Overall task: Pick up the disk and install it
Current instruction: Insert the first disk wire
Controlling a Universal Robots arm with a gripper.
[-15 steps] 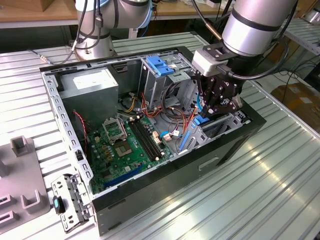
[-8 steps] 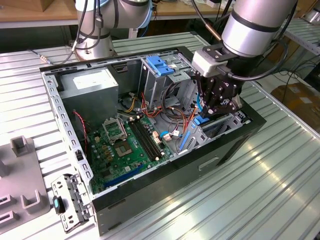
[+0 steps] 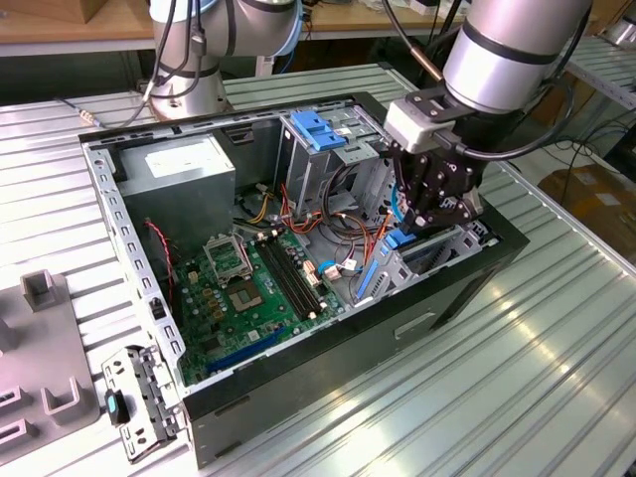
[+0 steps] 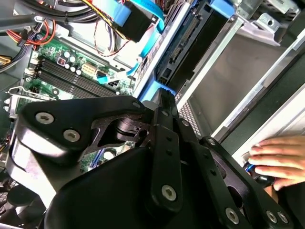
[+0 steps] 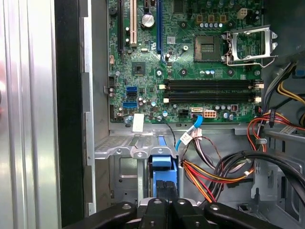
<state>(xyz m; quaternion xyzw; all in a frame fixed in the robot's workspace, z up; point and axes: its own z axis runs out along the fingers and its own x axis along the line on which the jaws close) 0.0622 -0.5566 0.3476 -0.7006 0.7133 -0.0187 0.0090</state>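
The black gripper (image 4: 161,98) is seen from behind its bolted body, with one finger (image 4: 166,119) laid against the blue rail end of the disk (image 4: 188,45). The disk, a dark slab edged by blue rails, is set along a grey metal bay wall (image 4: 228,81). Beside it the green motherboard (image 4: 71,67) is shown with its memory slots, crossed by a light-blue cable (image 4: 125,72). Red, yellow and black wires (image 4: 102,33) are bundled nearby. A person's hand (image 4: 279,160) is rested beyond the case rim (image 4: 267,125), just beside the gripper's body.

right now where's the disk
In the exterior view the disk sits just below the gripper, at the drive cage in the open computer case, on the exterior view's right of the motherboard.
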